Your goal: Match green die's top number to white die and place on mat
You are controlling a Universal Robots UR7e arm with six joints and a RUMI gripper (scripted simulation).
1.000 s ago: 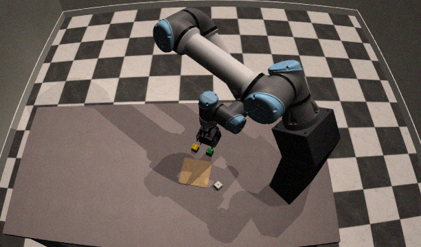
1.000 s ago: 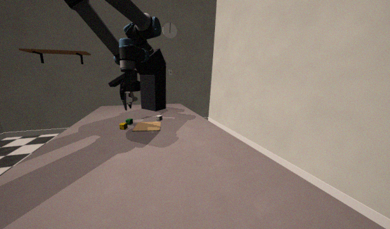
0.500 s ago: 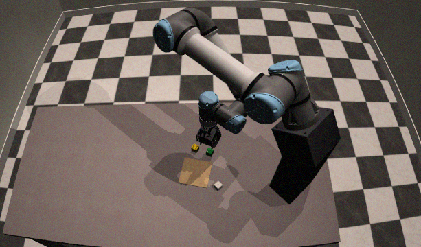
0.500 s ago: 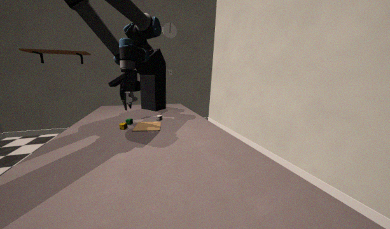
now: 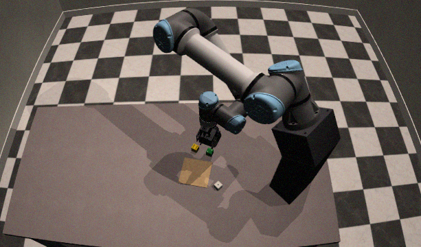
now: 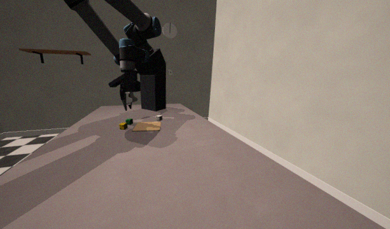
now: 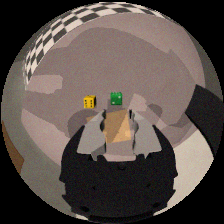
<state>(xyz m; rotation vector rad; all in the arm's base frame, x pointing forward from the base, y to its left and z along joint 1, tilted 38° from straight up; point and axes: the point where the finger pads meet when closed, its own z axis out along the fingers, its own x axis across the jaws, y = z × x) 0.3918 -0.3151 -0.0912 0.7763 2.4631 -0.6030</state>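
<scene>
My gripper point(image 6: 127, 103) hangs above the table point(image 5: 76, 178) with its jaws drawn partway together and nothing between them, a width I judge set to fit a die. The green die point(image 5: 209, 151) sits just below it on the table, near the mat's point(image 5: 195, 172) edge but off it. I count 3 dice: green, yellow die point(image 5: 195, 147) beside it, white die point(image 5: 218, 185) past the mat; 1 mat.
</scene>
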